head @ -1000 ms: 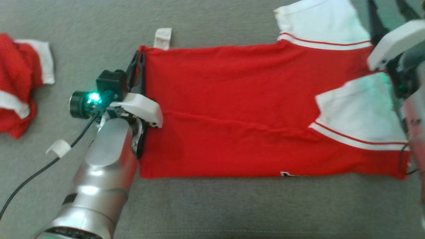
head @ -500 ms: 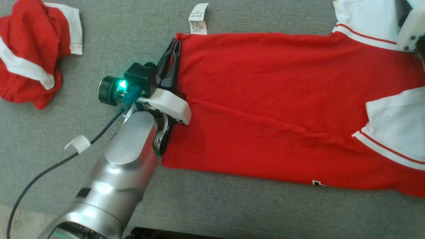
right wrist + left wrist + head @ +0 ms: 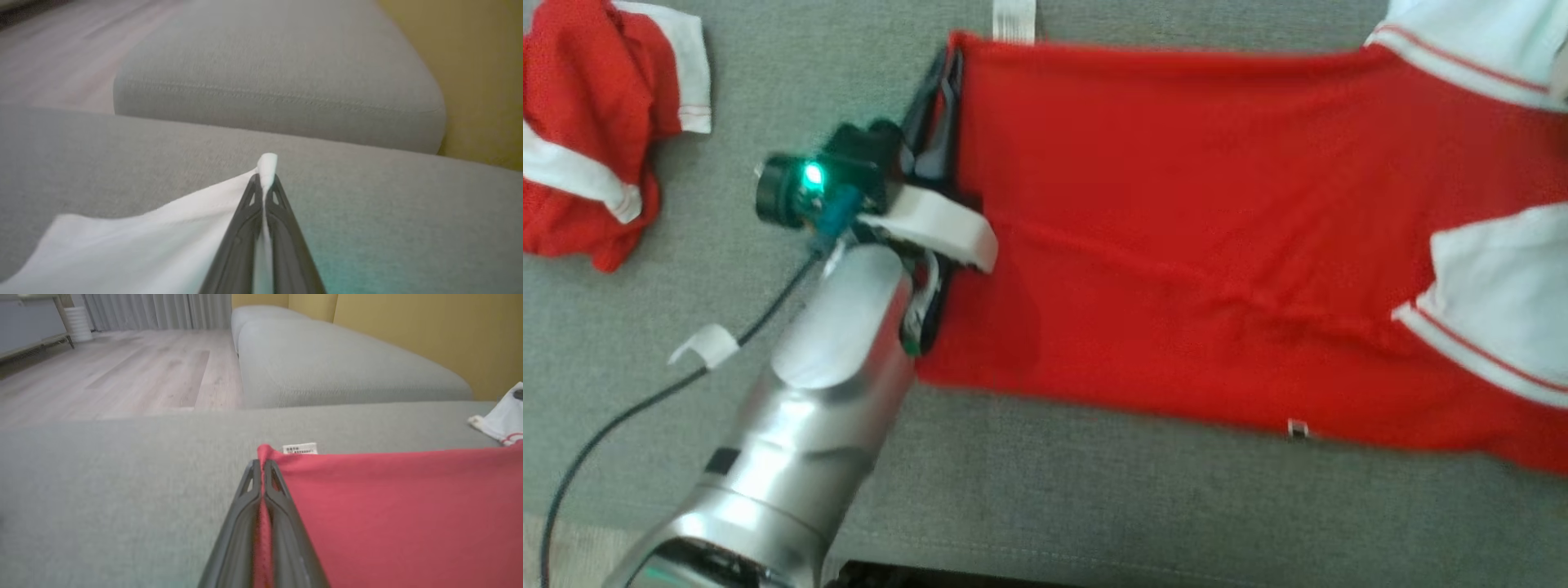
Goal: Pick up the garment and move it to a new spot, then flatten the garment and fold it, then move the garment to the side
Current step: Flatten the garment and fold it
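The garment, a red and white shirt, lies spread flat on the grey sofa seat, reaching from the middle of the head view out past 3 o'clock. One white sleeve lies folded onto the red body at 4 o'clock. A white label sticks out from the shirt's far corner at 12 o'clock.

The left gripper lies along the shirt's 9 o'clock edge, fingers pointing toward 12 o'clock. In the left wrist view its jaws are pressed together with a strip of the red hem pinched between them, tips just short of the corner. Its silver forearm runs down to 7 o'clock, with a green light glowing on the wrist.

The right gripper, in the right wrist view, has its jaws closed on the shirt's white cloth; a small tuft pokes past the fingertips toward 12 o'clock and the rest falls away to 8 o'clock.

A second red and white garment lies crumpled at 10 o'clock in the head view, well apart from the shirt. Beyond the seat the left wrist view shows another grey cushion, a pale wooden floor at 10 o'clock and a yellow wall at 2 o'clock
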Controlling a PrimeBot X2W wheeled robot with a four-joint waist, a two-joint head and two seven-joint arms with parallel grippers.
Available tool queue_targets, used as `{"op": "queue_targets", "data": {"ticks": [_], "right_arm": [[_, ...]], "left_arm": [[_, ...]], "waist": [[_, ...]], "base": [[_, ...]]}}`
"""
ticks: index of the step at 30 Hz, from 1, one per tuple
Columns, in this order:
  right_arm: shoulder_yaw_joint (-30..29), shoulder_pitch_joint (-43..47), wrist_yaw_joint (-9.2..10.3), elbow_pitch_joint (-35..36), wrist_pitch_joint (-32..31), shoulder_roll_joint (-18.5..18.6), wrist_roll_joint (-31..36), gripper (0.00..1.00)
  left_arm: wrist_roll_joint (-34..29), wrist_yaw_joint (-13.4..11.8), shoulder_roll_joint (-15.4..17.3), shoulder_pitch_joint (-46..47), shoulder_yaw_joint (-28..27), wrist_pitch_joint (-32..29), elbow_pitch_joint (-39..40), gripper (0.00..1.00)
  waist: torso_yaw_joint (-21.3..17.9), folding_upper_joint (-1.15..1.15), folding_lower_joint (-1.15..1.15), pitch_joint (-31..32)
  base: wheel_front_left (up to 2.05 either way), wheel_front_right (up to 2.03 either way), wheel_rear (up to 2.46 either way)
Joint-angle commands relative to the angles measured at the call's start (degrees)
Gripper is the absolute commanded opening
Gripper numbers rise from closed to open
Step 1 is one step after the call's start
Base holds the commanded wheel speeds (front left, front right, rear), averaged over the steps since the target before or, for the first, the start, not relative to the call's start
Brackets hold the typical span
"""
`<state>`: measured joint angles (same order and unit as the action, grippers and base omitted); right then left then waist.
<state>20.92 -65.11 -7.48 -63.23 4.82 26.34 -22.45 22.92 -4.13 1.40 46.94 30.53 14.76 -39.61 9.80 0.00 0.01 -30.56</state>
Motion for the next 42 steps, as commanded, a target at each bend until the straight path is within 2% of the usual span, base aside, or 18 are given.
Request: {"op": "queue_targets", "data": {"ticks": [1, 5, 11, 22, 29, 30, 31, 32, 36, 38, 42], "right_arm": [[-1.11, -2.79, -0.01, 0.72, 3.61, 0.24, 0.78, 0.00], [-4.12, -3.84, -0.01, -1.48, 8.10, -0.83, 1.51, 0.00], [-6.68, -0.01, -0.01, -1.05, 10.04, -4.52, -0.08, 0.00], [-9.26, 23.54, -0.01, 17.77, 10.17, -5.42, -8.37, 0.00], [-8.86, 35.61, -0.01, 21.88, 10.17, -7.29, -12.34, 0.00], [-8.93, 36.46, -0.01, 21.80, 10.17, -7.70, -12.80, 0.39], [-8.92, 37.17, -0.01, 21.69, 10.17, -8.20, -13.22, 1.00], [-9.25, 37.62, -0.01, 21.83, 10.17, -8.70, -13.65, 1.00], [-13.71, 39.07, -0.01, 25.42, 10.18, -9.92, -11.09, 1.00], [-17.86, 41.15, -0.01, 30.14, 10.18, -11.93, -4.86, 1.00], [-21.53, 45.49, -0.01, 34.59, 10.18, -16.26, 4.64, 1.00]], "left_arm": [[-1.49, -0.59, 1.72, 2.38, -3.69, 0.24, 3.17, 0.00], [-4.26, -0.30, 2.25, 1.78, -7.20, 0.24, 6.77, 0.00], [-9.20, 1.34, 2.98, -3.62, -11.77, 0.24, 10.03, 0.00], [-13.89, 3.14, 2.65, -17.26, -17.93, 0.24, 11.96, 0.00], [-15.37, 3.75, 2.13, -22.49, -20.52, 0.24, 11.71, 0.00], [-15.57, 3.65, 2.06, -23.28, -20.79, 0.24, 11.29, 0.19], [-15.68, 3.36, 2.00, -24.10, -21.14, 0.24, 10.57, 0.59], [-15.50, 3.05, 1.92, -24.82, -21.69, 0.24, 10.22, 1.00], [-15.34, 0.53, 1.69, -28.06, -24.37, 0.24, 11.72, 1.00], [-15.45, -1.58, 1.58, -31.36, -26.70, 0.24, 15.22, 1.00], [-16.90, -2.44, 1.52, -36.07, -27.14, 0.24, 18.87, 1.00]], "waist": [[-0.54, 0.00, -0.01, 0.36], [-1.63, 0.00, -0.01, 1.34], [-4.70, 0.00, -0.01, 4.72], [-8.89, 0.00, -0.01, 11.21], [-10.34, 0.00, -0.01, 14.09], [-10.45, 0.00, -0.01, 14.62], [-10.54, 0.00, -0.01, 15.16], [-10.65, 0.00, -0.01, 15.72], [-10.70, 0.00, -0.01, 17.86], [-10.63, 0.00, -0.01, 19.80], [-10.20, 0.00, -0.01, 22.67]], "base": [[0.00, 0.00, 0.00], [0.00, 0.00, 0.00], [0.00, 0.00, 0.00], [0.00, 0.00, 0.00], [0.00, 0.00, 0.00], [0.00, 0.00, 0.00], [0.00, 0.00, 0.00], [0.00, 0.00, 0.00], [0.00, 0.00, 0.00], [0.00, 0.00, 0.00], [0.00, 0.00, 0.00]]}}
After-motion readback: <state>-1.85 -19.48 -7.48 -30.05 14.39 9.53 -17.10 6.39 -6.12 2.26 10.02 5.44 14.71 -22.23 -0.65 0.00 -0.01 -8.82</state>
